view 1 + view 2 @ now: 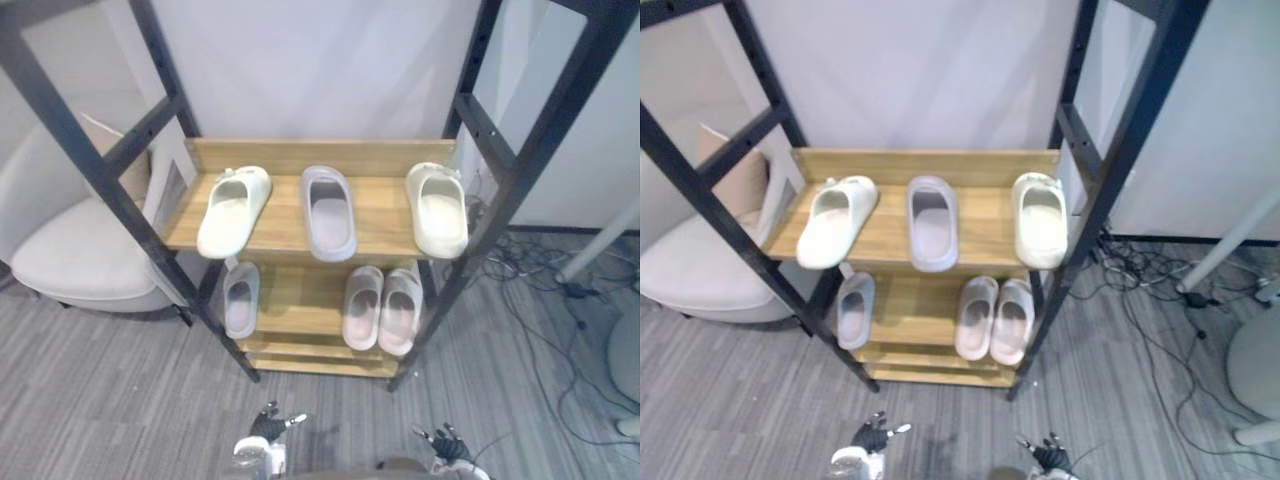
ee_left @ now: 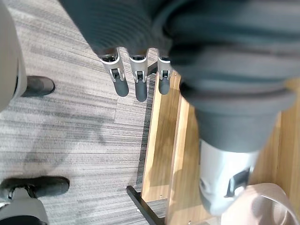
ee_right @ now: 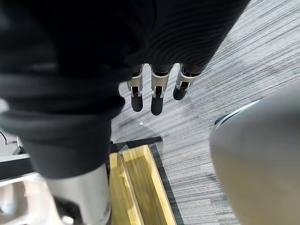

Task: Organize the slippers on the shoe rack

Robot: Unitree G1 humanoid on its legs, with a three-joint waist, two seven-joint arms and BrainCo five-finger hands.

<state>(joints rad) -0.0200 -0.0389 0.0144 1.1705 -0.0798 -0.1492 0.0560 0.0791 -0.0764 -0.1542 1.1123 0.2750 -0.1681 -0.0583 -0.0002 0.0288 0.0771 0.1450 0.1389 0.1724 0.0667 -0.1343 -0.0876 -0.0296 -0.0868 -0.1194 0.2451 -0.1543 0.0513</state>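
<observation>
A wooden shoe rack in a black metal frame stands in front of me. Its upper shelf holds a cream slipper on the left, a grey slipper in the middle and a second cream slipper on the right. On the lower shelf lie a single grey slipper at the left and a pale pink pair at the right. My left hand and right hand hang low over the carpet before the rack. Both are open, fingers straight, holding nothing.
A white armchair with a beige cushion stands close to the rack's left side. Cables sprawl over the grey carpet at the right, near a white round base and a slanted white pole.
</observation>
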